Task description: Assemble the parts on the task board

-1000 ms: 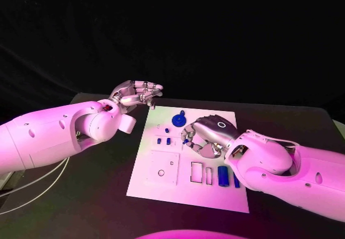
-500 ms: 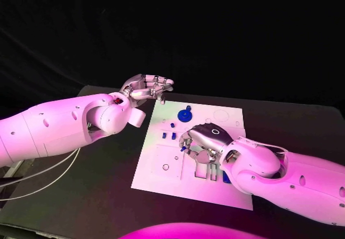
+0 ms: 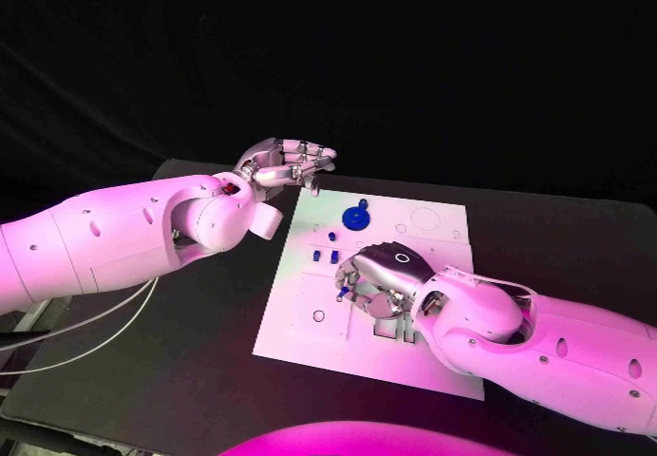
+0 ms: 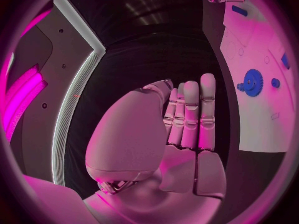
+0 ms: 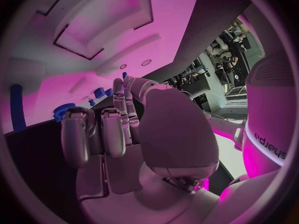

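Observation:
The white task board [image 3: 424,220] lies mid-table. A blue gear [image 3: 356,218] stands near its far edge, with small blue parts [image 3: 322,255] just nearer. My right hand [image 3: 381,280] hovers low over the board's middle, fingers curled down, pinching a small blue part [image 3: 344,283] at its fingertips. The right wrist view shows that blue part [image 5: 124,75] at the tip of the thumb and a finger, with the board [image 5: 106,20] beyond. My left hand [image 3: 285,163] hangs above the board's far left corner, fingers curled in and holding nothing. In its wrist view the gear [image 4: 251,81] sits beside the fingers [image 4: 190,114].
Rectangular recesses [image 5: 99,22] are cut into the board. A long blue part [image 5: 17,107] lies on it toward the near right corner. My right forearm [image 3: 534,332] covers the board's near right corner. Black table [image 3: 178,351] surrounds the board.
The camera has shifted. My right hand has moved a little toward the board's near left, carrying the small blue part. The left hand keeps its place and pose.

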